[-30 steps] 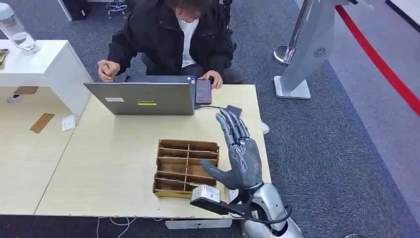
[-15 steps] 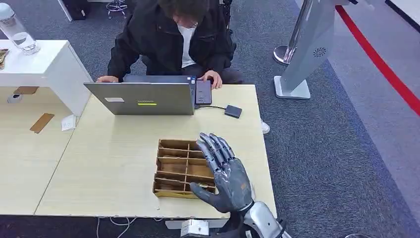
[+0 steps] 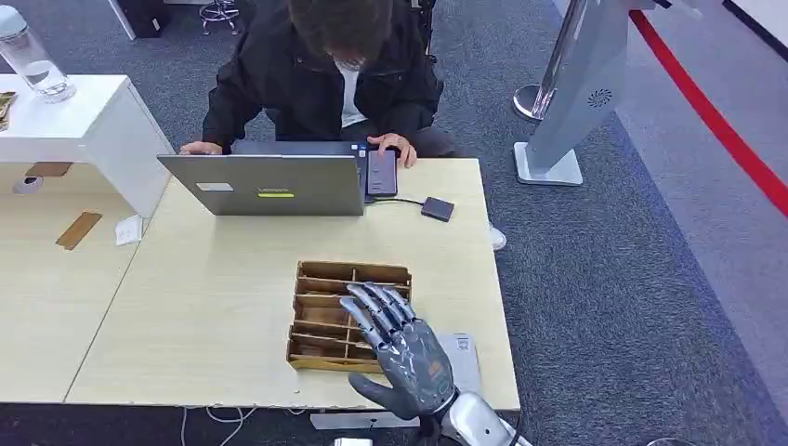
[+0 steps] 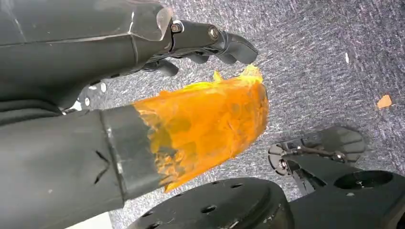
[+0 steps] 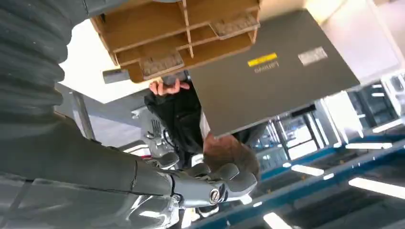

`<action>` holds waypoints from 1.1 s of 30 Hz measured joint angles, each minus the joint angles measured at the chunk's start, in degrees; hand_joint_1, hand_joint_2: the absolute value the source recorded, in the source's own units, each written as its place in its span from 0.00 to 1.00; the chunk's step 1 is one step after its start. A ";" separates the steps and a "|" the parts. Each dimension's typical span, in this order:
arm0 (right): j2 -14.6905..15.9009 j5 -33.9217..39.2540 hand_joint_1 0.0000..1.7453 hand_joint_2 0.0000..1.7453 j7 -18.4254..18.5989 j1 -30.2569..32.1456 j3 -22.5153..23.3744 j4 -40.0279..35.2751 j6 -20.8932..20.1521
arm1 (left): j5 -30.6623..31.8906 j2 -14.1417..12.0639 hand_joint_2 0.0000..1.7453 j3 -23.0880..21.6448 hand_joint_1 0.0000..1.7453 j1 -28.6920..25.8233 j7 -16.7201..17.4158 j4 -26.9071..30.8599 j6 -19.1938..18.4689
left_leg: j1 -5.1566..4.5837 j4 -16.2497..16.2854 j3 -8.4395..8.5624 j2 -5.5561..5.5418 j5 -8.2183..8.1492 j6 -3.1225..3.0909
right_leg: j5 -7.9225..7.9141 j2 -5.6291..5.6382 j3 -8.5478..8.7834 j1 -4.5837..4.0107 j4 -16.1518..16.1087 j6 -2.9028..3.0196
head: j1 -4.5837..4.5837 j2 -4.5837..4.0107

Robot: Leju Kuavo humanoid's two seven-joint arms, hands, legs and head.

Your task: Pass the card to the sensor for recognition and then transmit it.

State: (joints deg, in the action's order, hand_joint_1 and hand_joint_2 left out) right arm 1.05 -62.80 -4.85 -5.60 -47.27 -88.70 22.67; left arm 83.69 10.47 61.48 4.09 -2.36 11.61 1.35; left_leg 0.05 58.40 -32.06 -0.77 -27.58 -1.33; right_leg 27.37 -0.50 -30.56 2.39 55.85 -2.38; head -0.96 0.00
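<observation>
1. Fingers (image 3: 376,311) of the right hand (image 3: 401,348) are spread, holding nothing, over the brown divided box (image 3: 325,307).
2. Cards (image 5: 160,63) lie in that box, under the hand.
3. Left hand (image 4: 200,43): cannot tell.

One laptop (image 3: 265,185), one cardboard divider box (image 3: 327,316), one phone (image 3: 381,173), one seated person (image 3: 321,70), one water bottle (image 3: 32,56).

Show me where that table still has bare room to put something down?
Bare room: the wide stretch left of the divided box, below the laptop. Also between laptop and box. Crowded: the right near corner, where the right hand hovers over the box.
</observation>
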 joint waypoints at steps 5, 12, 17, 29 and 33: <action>0.26 -0.76 0.00 1.00 1.20 -2.13 -1.14 4.53 -0.02 | 0.26 -0.04 0.00 -0.02 0.00 0.03 0.02 0.00 -0.07 | 0.00 0.00 0.01 0.00 0.00 0.00 | 0.00 0.00 0.01 0.00 0.00 0.00 | 0.00 0.00; 0.26 -3.34 0.00 1.00 3.78 -2.81 -2.19 9.57 0.09 | 0.48 -0.04 0.00 -0.02 0.00 0.03 0.04 0.00 -0.11 | 0.00 0.00 0.00 0.00 0.00 0.00 | 0.00 0.00 -0.01 0.00 0.00 0.00 | 0.02 0.00; 0.28 -3.23 0.03 1.00 3.78 -3.44 -2.21 11.96 0.00 | 0.57 -0.04 0.00 -0.02 0.00 0.04 0.04 0.00 -0.17 | 0.00 0.00 0.00 0.00 0.00 0.00 | 0.00 0.00 0.00 0.00 0.00 0.00 | 0.00 0.00; 0.28 -3.15 0.14 1.00 4.02 -3.57 -2.21 14.06 0.02 | 0.57 -0.04 0.00 -0.02 0.00 0.03 0.04 0.00 -0.35 | 0.00 0.00 0.00 0.00 0.00 0.00 | 0.00 0.00 0.00 0.00 0.00 0.00 | 0.00 0.00; 0.28 -3.15 0.21 1.00 4.05 -3.60 -2.23 14.15 0.02 | 0.57 -0.04 0.00 -0.02 0.00 0.03 0.04 0.00 -0.35 | 0.00 0.00 0.00 0.00 0.00 0.00 | 0.00 0.00 0.00 0.00 0.00 0.00 | 0.00 0.00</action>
State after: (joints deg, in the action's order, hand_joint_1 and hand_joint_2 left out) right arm 1.33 -65.94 -0.81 -9.20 -49.51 -74.55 22.69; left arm 84.26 10.43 61.46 4.11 -2.32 11.61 1.01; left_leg 0.05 58.40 -32.05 -0.77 -27.58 -1.33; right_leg 27.37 -0.50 -30.56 2.39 55.85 -2.38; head -0.96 0.00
